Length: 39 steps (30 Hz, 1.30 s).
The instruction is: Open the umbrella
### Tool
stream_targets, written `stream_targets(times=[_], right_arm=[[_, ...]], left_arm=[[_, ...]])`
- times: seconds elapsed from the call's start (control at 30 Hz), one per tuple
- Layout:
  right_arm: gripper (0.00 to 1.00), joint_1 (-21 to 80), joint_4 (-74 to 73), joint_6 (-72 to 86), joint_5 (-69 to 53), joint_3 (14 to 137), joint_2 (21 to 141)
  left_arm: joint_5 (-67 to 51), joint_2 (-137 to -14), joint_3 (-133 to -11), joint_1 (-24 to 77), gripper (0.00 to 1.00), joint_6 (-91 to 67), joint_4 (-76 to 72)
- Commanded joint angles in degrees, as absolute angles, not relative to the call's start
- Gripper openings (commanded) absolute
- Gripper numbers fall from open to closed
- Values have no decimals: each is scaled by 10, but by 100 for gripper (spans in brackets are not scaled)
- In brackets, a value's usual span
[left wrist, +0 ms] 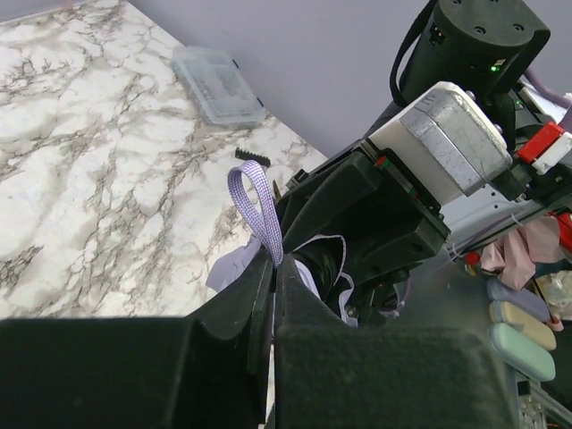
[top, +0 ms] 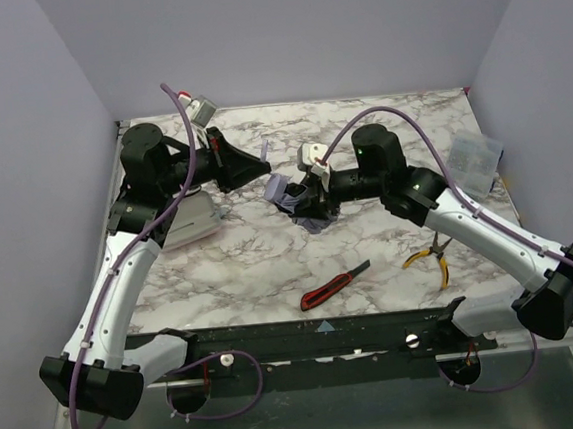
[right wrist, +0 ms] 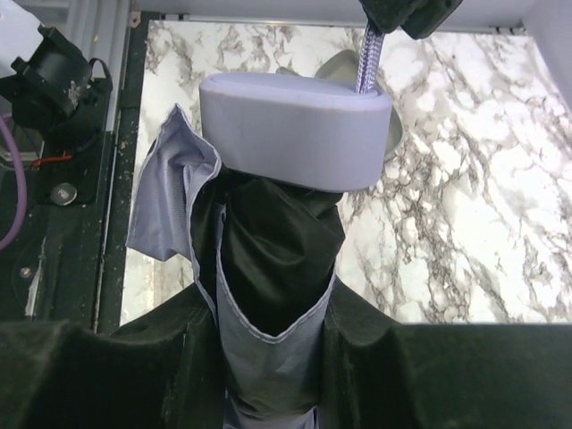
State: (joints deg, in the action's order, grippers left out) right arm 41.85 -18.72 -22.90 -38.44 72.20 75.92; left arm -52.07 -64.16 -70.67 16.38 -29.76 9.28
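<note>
The umbrella (right wrist: pixel 268 259) is folded, with lavender fabric and black lining showing. My right gripper (right wrist: pixel 268 313) is shut around its folded body, and the lavender block handle (right wrist: pixel 295 134) sticks out past the fingers. The wrist cord (right wrist: pixel 366 58) runs taut from the handle to my left gripper (right wrist: pixel 407 13). In the left wrist view my left gripper (left wrist: pixel 273 264) is shut on the cord (left wrist: pixel 255 201). In the top view the umbrella (top: pixel 282 188) is held high above the table's middle, between the left gripper (top: pixel 259 164) and the right gripper (top: pixel 300 195).
A red-and-black utility knife (top: pixel 333 287) and yellow-handled pliers (top: pixel 429 255) lie near the front edge. A clear plastic box (top: pixel 475 163) sits at the right edge and also shows in the left wrist view (left wrist: pixel 219 85). A grey object (top: pixel 189 223) lies under the left arm.
</note>
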Motion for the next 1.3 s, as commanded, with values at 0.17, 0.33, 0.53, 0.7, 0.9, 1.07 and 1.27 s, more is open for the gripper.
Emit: stream_targets(times=[0.17, 0.33, 0.53, 0.7, 0.9, 1.07, 1.27], right_arm=[[0, 415, -246, -227, -370, 674, 737], [0, 415, -272, -239, -363, 671, 743], [0, 415, -310, -242, -367, 670, 760], [0, 415, -324, -242, -374, 671, 769], [0, 415, -309, -225, -367, 679, 771], [0, 411, -290, -191, -365, 686, 767], [0, 399, -289, -165, -378, 691, 769]], left_arm=[[-502, -641, -808, 94, 0, -266, 77], [-542, -637, -814, 94, 0, -267, 53], [-580, -634, -819, 94, 0, -269, 35], [-563, -634, -839, 94, 0, -242, 59], [-495, -631, -843, 90, 37, -205, 104], [-486, -615, -807, 69, 82, -219, 90], [-569, -581, -803, 71, 98, 62, 210]])
